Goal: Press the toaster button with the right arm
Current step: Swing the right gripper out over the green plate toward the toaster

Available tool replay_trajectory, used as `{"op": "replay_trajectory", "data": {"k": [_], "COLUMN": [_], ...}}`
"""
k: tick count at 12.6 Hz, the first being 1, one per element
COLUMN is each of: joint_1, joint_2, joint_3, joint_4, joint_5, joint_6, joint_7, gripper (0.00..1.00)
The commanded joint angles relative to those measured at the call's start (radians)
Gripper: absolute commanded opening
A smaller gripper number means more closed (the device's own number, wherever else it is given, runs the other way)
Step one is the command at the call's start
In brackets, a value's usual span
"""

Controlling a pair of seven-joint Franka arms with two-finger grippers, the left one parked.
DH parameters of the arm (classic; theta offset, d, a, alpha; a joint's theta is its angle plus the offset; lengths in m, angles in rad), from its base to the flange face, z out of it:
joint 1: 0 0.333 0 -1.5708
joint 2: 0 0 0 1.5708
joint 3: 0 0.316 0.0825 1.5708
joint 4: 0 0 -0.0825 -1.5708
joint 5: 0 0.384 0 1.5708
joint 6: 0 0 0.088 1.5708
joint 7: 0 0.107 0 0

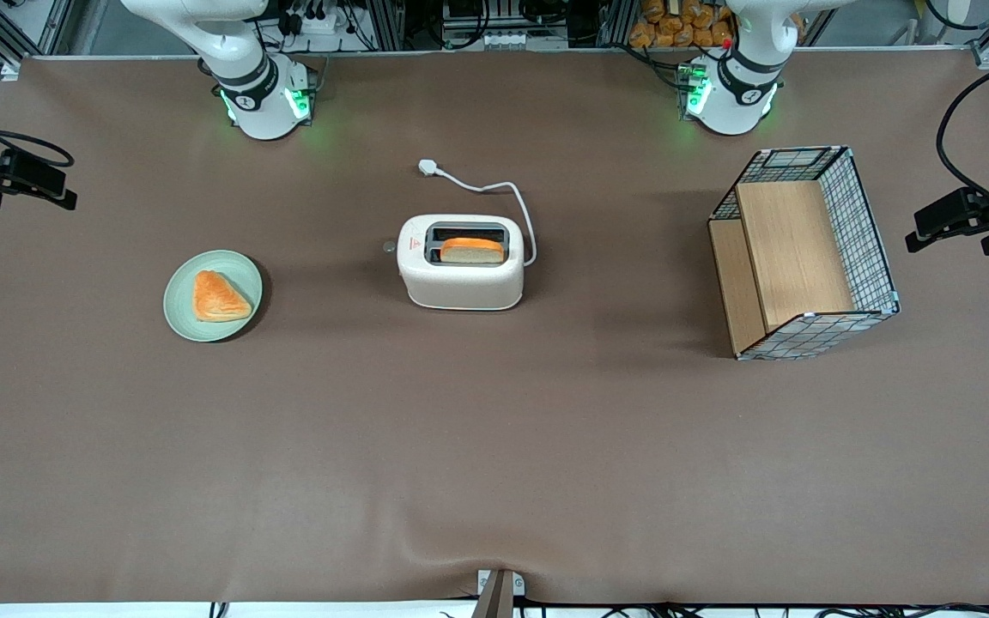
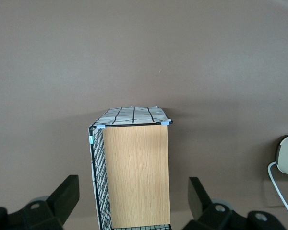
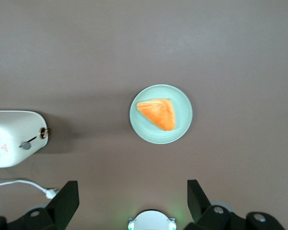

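Brown cloth: covering the whole worktop (image 1: 494,446), with a wide bare band running along the edge nearest the front camera.
Toaster (image 1: 461,262): standing mid-table, closer to the arms' edge than to the camera's edge, open cloth on every side.
Slots: a bread slice (image 1: 472,250) is sitting in the slot nearer the camera.
Button (image 3: 25,145): sticking out of the toaster's end that is facing the working arm's end of the table.
Cord (image 1: 503,193): trailing from the toaster toward the arms' edge.
Plate (image 1: 181,300): lying toward the working arm's end, carrying a pastry (image 1: 218,297).
Basket (image 1: 868,232): sitting toward the parked arm's end, wooden boards inside.
Gripper (image 3: 133,199): hanging high above the plate, fingers spread wide, gripping nothing, well apart from the toaster.
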Motion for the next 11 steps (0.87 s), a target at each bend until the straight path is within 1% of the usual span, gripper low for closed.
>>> {"op": "replay_trajectory", "data": {"k": [1, 2, 5, 7, 9, 11], "joint_1": [-0.008, 0.018, 0.106, 0.144, 0.193, 0.268], "joint_2": [0.054, 0.059, 0.059, 0.059, 0.059, 0.059], "joint_3": [0.018, 0.018, 0.018, 0.018, 0.018, 0.018], "joint_4": [0.009, -0.010, -0.096, -0.169, -0.241, -0.316], "joint_5": [0.080, 0.098, 0.118, 0.154, 0.192, 0.200], "joint_6": [-0.070, -0.075, -0.058, 0.005, 0.075, 0.164], "joint_7": [-0.001, 0.002, 0.014, 0.019, 0.074, 0.135], "gripper": [1.00, 1.00, 1.00, 1.00, 1.00, 1.00]}}
